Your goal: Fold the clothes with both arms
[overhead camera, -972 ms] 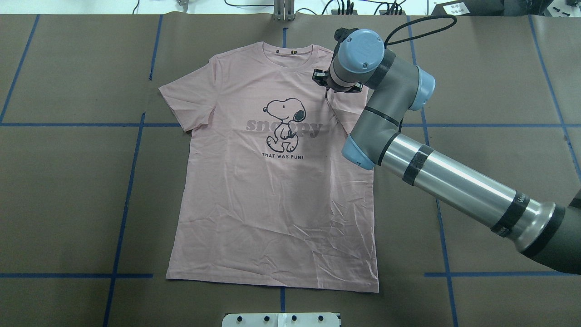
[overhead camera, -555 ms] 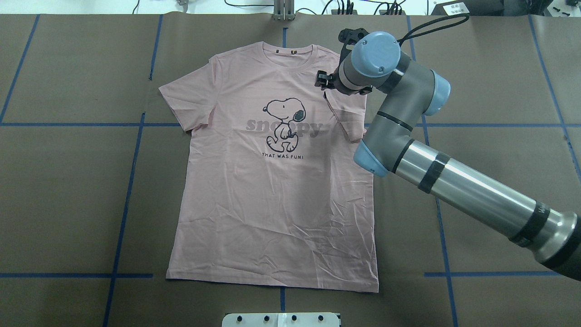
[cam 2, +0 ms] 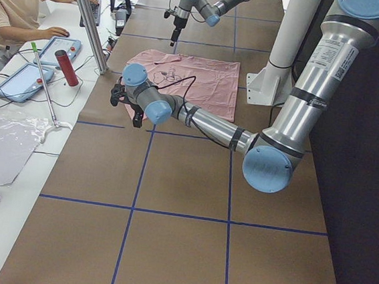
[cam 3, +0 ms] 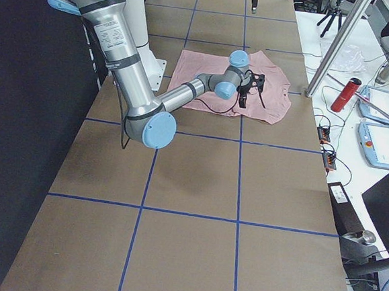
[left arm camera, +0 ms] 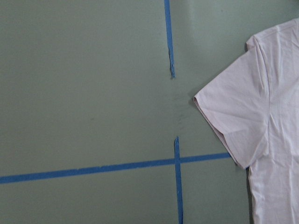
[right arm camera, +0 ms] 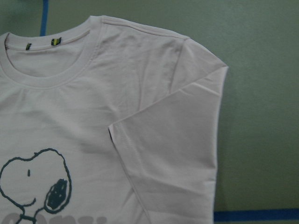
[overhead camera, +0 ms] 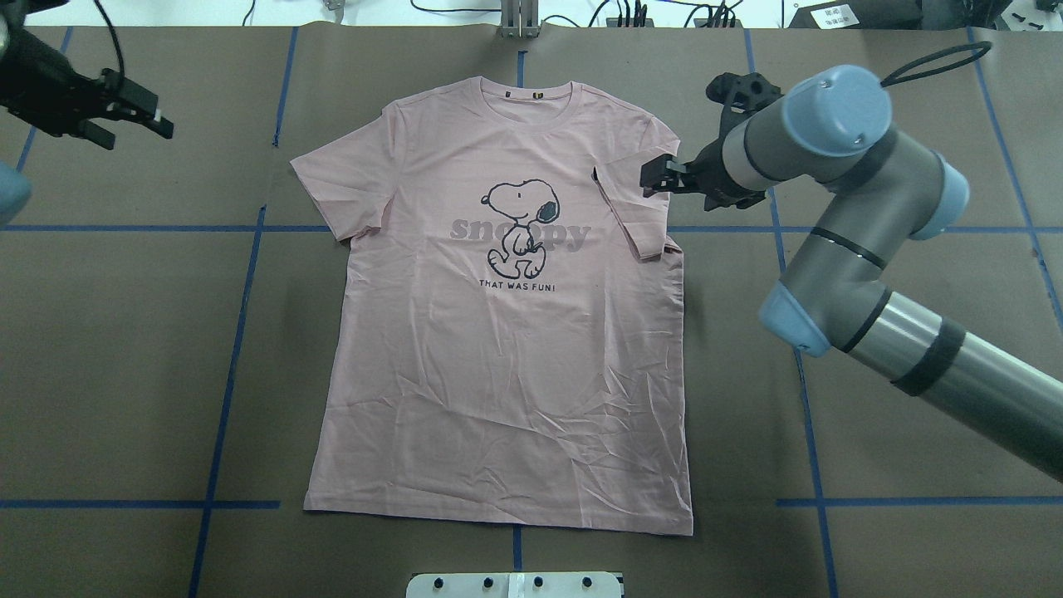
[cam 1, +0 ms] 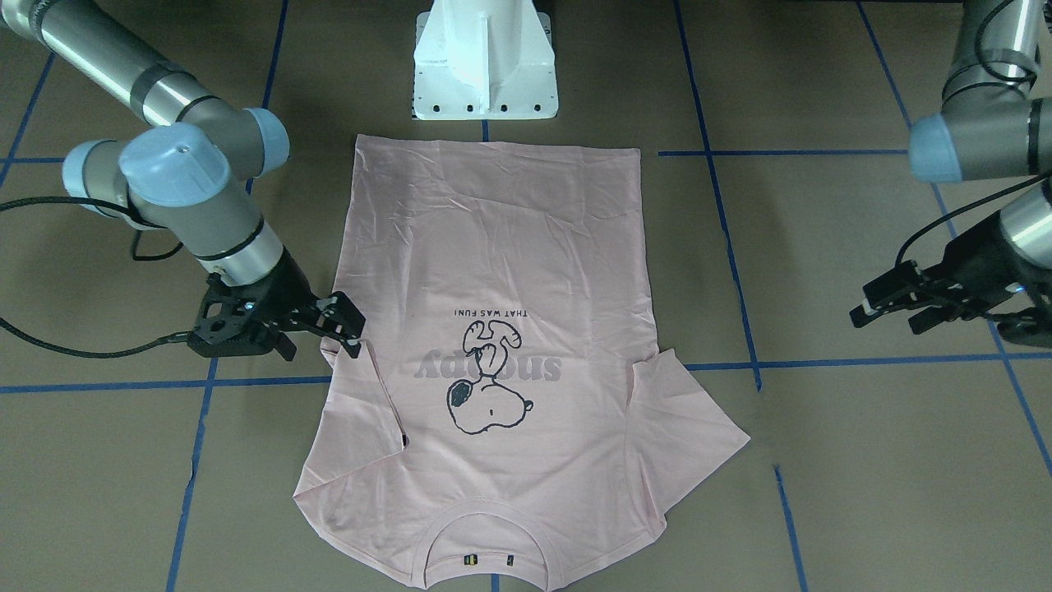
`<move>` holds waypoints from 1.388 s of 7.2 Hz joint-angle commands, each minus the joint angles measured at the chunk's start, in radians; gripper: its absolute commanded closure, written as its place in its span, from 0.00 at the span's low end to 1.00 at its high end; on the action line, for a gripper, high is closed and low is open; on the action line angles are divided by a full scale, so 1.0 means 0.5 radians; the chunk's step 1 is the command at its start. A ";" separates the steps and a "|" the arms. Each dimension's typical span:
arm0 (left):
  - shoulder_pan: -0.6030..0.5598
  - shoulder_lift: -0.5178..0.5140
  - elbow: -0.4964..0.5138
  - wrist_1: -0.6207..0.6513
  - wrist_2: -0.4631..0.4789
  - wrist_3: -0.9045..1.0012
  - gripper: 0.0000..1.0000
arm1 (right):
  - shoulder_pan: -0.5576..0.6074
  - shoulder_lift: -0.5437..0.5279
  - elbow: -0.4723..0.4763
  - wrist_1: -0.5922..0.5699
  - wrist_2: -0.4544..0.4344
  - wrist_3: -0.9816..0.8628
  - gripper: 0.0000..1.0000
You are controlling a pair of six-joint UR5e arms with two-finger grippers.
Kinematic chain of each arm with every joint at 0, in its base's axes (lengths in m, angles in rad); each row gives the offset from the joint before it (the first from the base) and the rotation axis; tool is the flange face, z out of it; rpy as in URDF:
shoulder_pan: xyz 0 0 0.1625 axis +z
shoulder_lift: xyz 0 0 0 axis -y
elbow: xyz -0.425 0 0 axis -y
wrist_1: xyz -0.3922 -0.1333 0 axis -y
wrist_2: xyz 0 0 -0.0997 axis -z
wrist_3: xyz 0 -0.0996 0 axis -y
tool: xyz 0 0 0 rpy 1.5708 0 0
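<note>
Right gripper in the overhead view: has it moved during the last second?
Yes. The right gripper has moved toward the view's right, from beside the T-shirt's print to its folded sleeve's outer edge, closer to the vertical blue tape line.

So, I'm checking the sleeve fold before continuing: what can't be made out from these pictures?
- Collar label text: too small in every view.
- Fabric beneath the folded sleeve of the T-shirt: covered by that sleeve.
- Left arm behind the left gripper: cut off by the overhead view's left edge.
- T-shirt's underside: against the table, all views.
</note>
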 commanded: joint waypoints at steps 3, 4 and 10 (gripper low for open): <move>0.408 -0.381 0.588 -0.500 0.490 -0.453 0.10 | 0.162 -0.292 0.198 0.027 0.249 -0.020 0.00; 0.448 -0.440 0.671 -0.519 0.546 -0.514 0.17 | 0.162 -0.307 0.222 0.027 0.215 0.007 0.00; 0.491 -0.456 0.880 -0.728 0.767 -0.515 0.33 | 0.152 -0.399 0.278 0.030 0.212 0.002 0.00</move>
